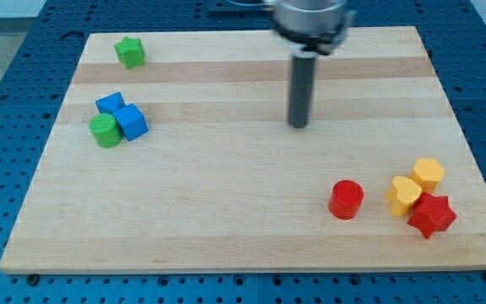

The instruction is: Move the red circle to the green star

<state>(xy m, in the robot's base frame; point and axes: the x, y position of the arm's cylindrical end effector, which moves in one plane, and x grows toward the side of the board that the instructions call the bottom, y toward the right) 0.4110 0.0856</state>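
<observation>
Red circle [346,200] sits at the near right, alone, just left of a yellow heart [404,195], yellow hexagon [429,174] and red star [432,215]. My tip [299,126] moves mid-board, touching nothing. Green star [129,51] waits far left, well apart.

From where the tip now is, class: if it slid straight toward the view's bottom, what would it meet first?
Probably nothing. My tip would pass left of the red circle, though narrowly, and depth is uncertain.
</observation>
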